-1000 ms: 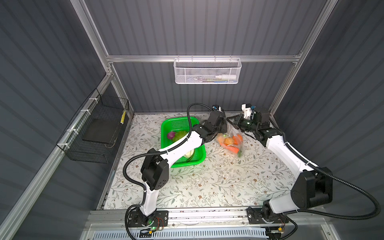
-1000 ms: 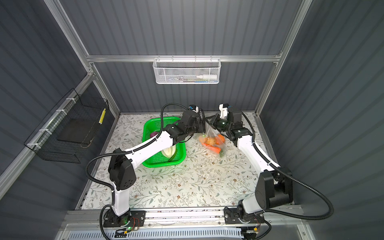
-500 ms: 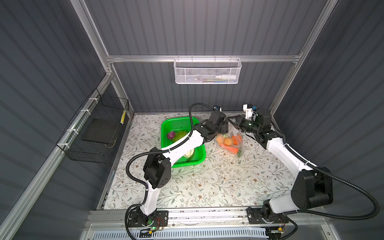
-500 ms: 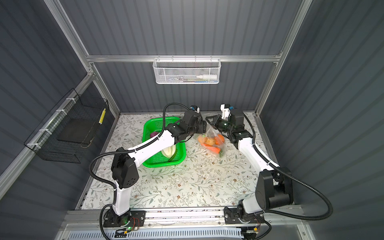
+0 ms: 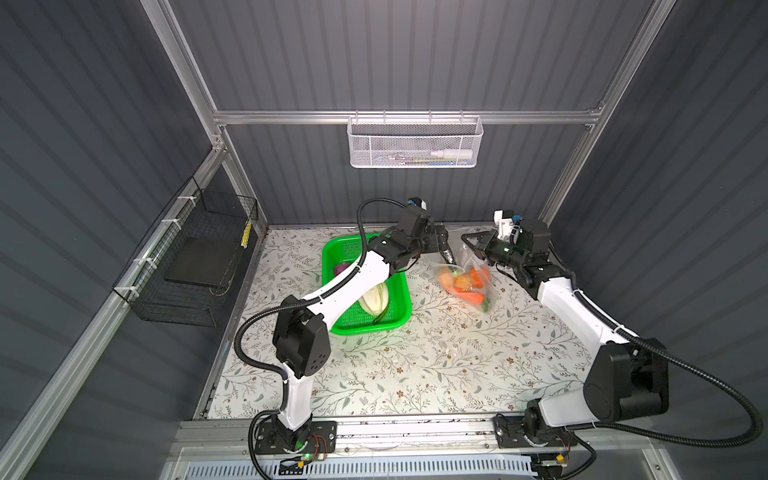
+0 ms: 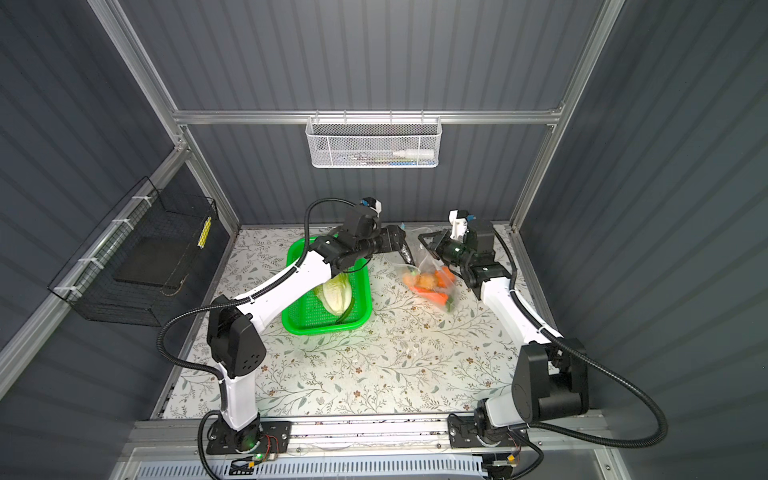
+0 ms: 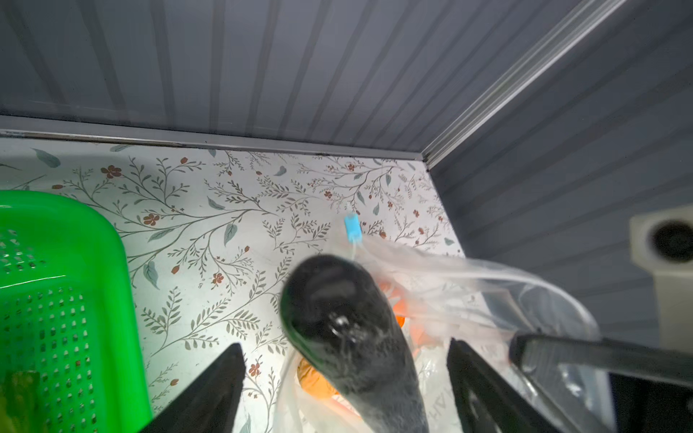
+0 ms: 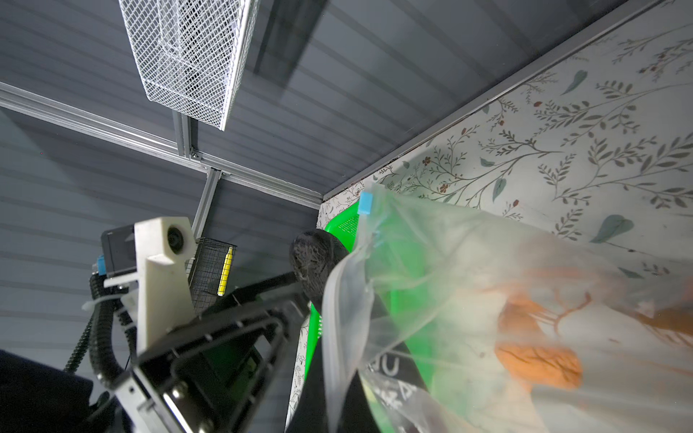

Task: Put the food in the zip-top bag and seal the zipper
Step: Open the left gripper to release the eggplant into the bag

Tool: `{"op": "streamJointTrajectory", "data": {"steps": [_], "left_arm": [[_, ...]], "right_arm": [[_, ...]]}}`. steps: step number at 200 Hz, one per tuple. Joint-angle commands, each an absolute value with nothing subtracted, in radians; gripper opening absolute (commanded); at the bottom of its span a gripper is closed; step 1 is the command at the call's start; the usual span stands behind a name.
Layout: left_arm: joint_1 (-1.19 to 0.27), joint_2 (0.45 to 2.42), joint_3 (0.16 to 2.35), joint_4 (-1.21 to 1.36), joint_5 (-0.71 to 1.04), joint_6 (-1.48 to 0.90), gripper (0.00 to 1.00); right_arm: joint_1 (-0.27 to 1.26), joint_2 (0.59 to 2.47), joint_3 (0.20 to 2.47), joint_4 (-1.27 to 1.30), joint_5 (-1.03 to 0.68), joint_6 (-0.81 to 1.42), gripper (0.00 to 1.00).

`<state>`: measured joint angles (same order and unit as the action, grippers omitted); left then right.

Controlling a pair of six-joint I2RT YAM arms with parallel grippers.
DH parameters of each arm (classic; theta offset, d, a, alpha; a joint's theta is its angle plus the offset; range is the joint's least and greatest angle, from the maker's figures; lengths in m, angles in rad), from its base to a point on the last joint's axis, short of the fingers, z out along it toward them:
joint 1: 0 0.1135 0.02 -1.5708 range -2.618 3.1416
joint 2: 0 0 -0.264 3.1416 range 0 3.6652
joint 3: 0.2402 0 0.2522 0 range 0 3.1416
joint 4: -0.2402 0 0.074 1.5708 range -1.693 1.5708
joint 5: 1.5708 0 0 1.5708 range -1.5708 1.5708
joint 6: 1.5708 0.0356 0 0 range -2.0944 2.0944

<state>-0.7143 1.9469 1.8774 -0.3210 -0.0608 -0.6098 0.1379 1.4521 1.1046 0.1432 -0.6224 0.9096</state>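
Loosely crinkled clear bag [image 5: 467,286], dark eggplant [image 7: 348,322] at mouth, left jaws wide, empty, right jaws clamping bag

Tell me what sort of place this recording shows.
Likely a robot test booth, not a kitchen: grey panel walls on an aluminium frame, arms on a front rail, a floral tabletop.

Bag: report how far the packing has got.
Done: a carrot and other orange and tan pieces lie inside the bag. In hand: the right gripper pinches the bag's mouth up, and the eggplant stands at that mouth between the open jaws of the left gripper. Left: cabbage and onion wait in the basket, and the zipper is unsealed, slider at one end.
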Motion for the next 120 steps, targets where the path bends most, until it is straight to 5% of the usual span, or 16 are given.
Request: {"op": "streamJointTrajectory", "data": {"steps": [1, 120], "left_arm": [[-0.693, 1.914, 1.884, -0.298, 0.033, -0.667, 0.87], [-0.629, 1.898, 1.842, -0.534, 0.223, -0.635, 0.65]], "right_arm": [[0.137, 1.437, 1.096, 0.169, -0.630, 0.910, 0.00], [0.133, 1.432, 1.108, 0.156, -0.637, 0.906, 0.00]]}}
